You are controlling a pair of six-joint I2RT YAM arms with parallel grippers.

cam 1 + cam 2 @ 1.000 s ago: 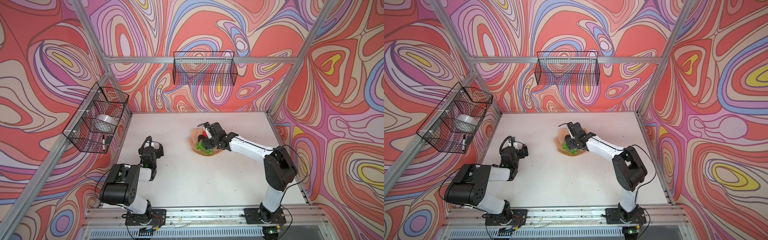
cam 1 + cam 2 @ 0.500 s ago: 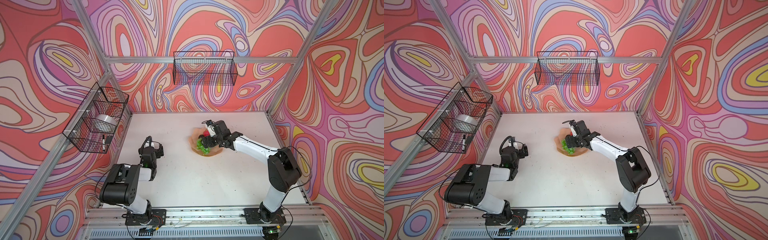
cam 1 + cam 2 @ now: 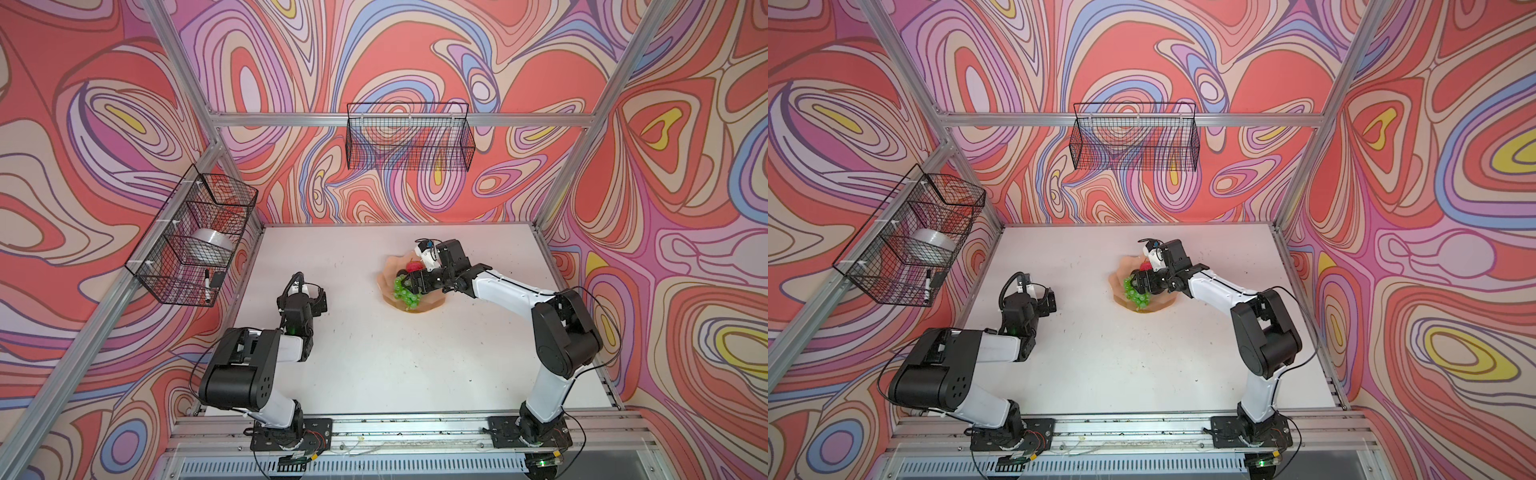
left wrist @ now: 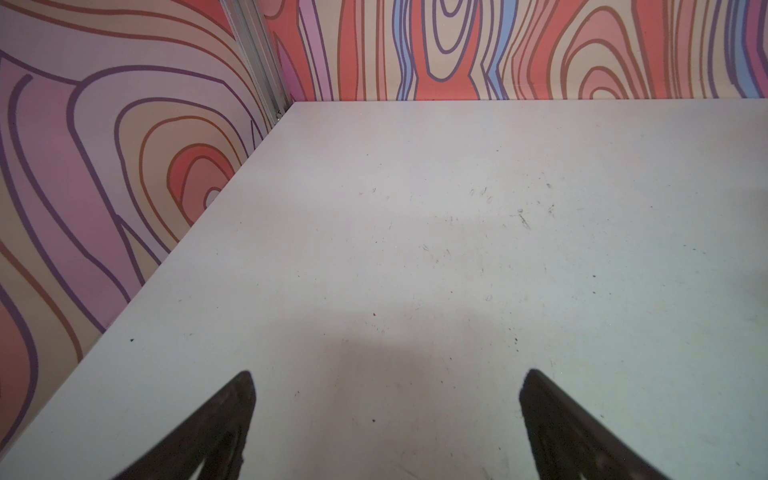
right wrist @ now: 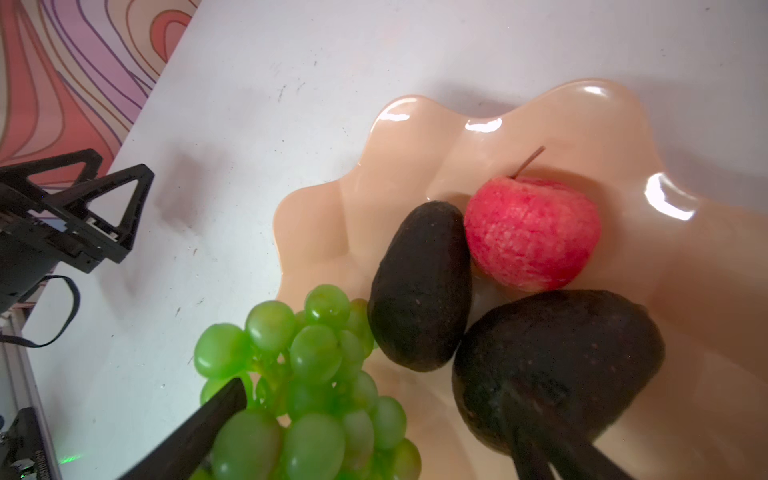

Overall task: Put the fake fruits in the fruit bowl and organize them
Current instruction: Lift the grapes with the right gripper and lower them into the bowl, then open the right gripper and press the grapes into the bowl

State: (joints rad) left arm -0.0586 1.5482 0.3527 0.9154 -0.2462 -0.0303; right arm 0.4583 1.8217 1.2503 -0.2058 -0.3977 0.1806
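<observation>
A back wire basket hung at upper middle and a side wire basket at left in a top view; the left gripper sat left of centre, jaws apart over bare table. The glossy peach scalloped fruit bowl lay just right of centre under the right gripper, jaws wide and empty, one finger beside the green grapes near its rim, the other over the larger avocado; the smaller avocado touched the red apple, both inside the bowl.
</observation>
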